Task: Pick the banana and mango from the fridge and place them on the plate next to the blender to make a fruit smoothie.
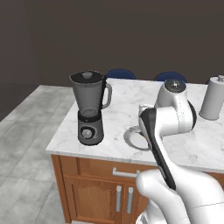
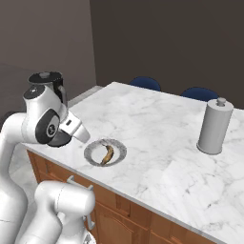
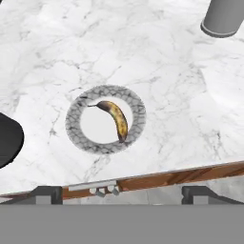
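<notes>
The banana (image 3: 116, 119), yellow with brown patches and dark ends, lies inside the round pale plate (image 3: 76, 128) on the marble counter. My gripper (image 3: 123, 194) hovers above the counter's front edge, back from the plate, open with nothing between its fingertips (image 3: 47, 193). In the right base view the banana (image 2: 107, 154) rests in the plate (image 2: 91, 153) just right of my hand. The dark grey blender (image 1: 89, 109) stands left of the plate (image 1: 130, 139), which my arm half hides. The mango and the fridge are out of view.
A white paper-towel roll (image 2: 214, 126) stands upright at the counter's right. Two blue chair backs (image 1: 120, 73) rise beyond the far edge. Wooden cabinet doors with grey bar handles (image 1: 118, 197) sit below the counter.
</notes>
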